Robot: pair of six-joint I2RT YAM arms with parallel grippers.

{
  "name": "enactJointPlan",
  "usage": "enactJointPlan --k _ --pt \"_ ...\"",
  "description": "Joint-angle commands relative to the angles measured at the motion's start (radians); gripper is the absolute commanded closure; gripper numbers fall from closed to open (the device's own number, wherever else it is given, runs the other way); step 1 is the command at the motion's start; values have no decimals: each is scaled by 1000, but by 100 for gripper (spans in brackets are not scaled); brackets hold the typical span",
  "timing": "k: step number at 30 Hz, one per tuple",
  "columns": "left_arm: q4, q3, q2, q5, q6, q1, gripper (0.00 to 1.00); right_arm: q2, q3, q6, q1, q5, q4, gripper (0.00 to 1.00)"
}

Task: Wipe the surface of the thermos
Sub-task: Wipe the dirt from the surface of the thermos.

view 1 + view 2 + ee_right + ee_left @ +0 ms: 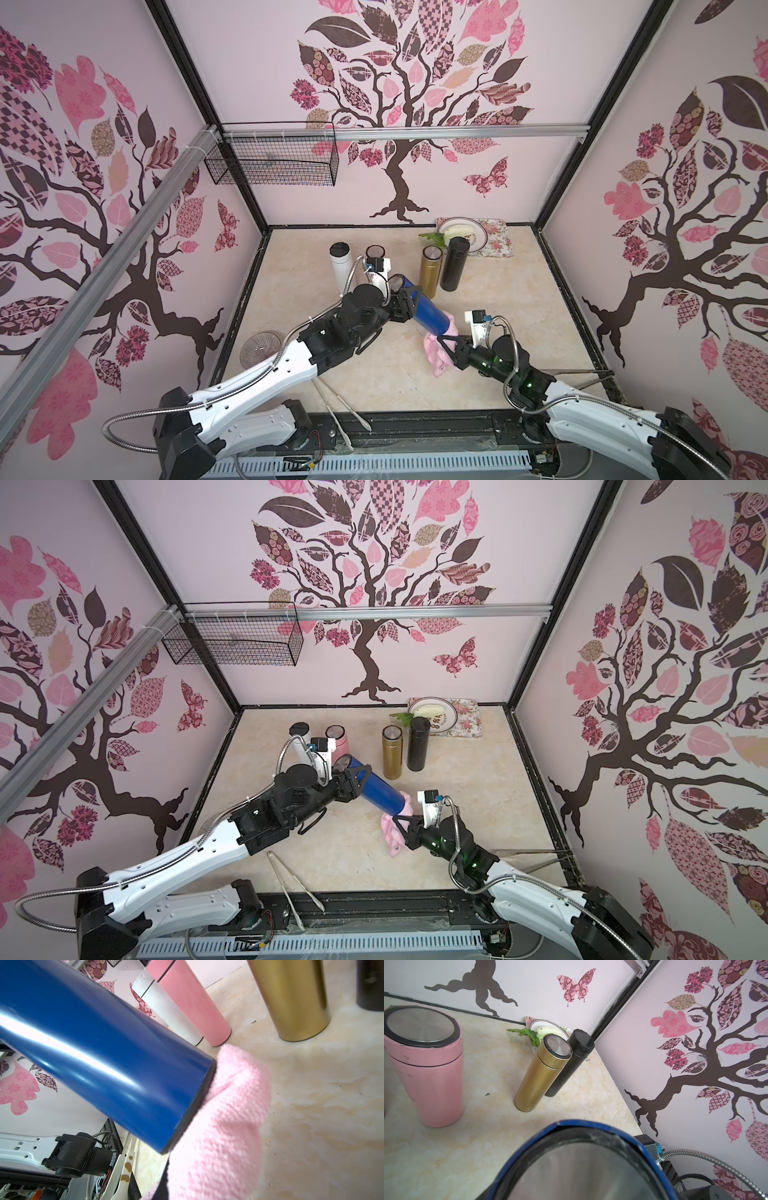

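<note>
A blue thermos hangs tilted over the table, steel lid toward the back left. My left gripper is shut around its upper part. In the left wrist view the thermos lid fills the near field and hides the jaws. My right gripper is shut on a pink cloth. In the right wrist view the pink cloth wraps the lower end of the blue thermos and presses against its base.
Standing behind are a white thermos, a pink one, a gold one and a black one. A plate on a floral tray sits back right. A glass dish lies left; tongs lie at the front edge.
</note>
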Motion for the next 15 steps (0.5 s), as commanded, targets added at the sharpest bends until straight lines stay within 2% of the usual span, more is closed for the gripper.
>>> enactJointPlan --k 1,4,7,10,15 --pt "-51 -23 16 -1 18 -3 100 -21 62 19 5 -51 247 100" --pt "-34 -15 29 14 17 -3 100 87 93 50 6 -155 289 100" --pt "-16 -8 26 19 23 -4 100 212 93 93 11 -183 338 100" --pt "5 -4 10 24 31 -3 100 270 91 80 16 -111 247 100" --pt "-23 19 -5 5 46 -3 100 228 63 32 16 17 161 100"
